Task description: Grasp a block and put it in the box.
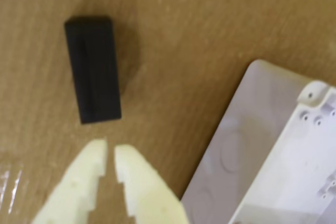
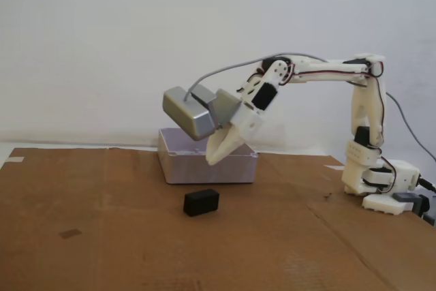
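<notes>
A black rectangular block (image 1: 93,69) lies flat on the brown cardboard, and shows in the fixed view (image 2: 201,202) in front of the box. The white plastic box (image 1: 273,166) is open-topped; in the fixed view it (image 2: 204,163) stands behind the block. My gripper (image 1: 111,150) is cream-coloured, its jaws nearly closed with a thin gap, holding nothing. It hangs in the air just short of the block's near end. In the fixed view the gripper (image 2: 212,159) is above and slightly behind the block, in front of the box.
The brown cardboard sheet (image 2: 102,236) covers the table. The arm's base (image 2: 381,182) stands at the right. A grey camera housing (image 2: 194,115) rides on the wrist. A small tape strip (image 2: 13,159) lies at the cardboard's left edge.
</notes>
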Controlling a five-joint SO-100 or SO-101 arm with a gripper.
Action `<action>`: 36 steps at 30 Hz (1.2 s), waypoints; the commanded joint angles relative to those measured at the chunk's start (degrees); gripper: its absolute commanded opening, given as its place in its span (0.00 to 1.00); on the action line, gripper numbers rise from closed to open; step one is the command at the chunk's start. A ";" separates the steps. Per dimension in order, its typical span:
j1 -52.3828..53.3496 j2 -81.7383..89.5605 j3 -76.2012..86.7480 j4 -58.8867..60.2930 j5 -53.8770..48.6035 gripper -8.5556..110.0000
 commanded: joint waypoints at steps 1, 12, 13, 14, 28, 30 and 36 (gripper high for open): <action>0.09 0.44 -10.72 -2.64 -0.35 0.08; -0.35 -2.37 -14.77 -2.29 -0.44 0.07; -0.97 -2.46 -14.68 -2.37 -0.44 0.07; -1.49 -2.55 -14.33 -2.46 -0.44 0.07; -4.92 -2.55 -12.04 -1.76 -1.58 0.08; -5.27 -2.55 -10.81 -1.76 -1.14 0.08; -5.27 -2.29 -7.65 -1.67 -0.79 0.10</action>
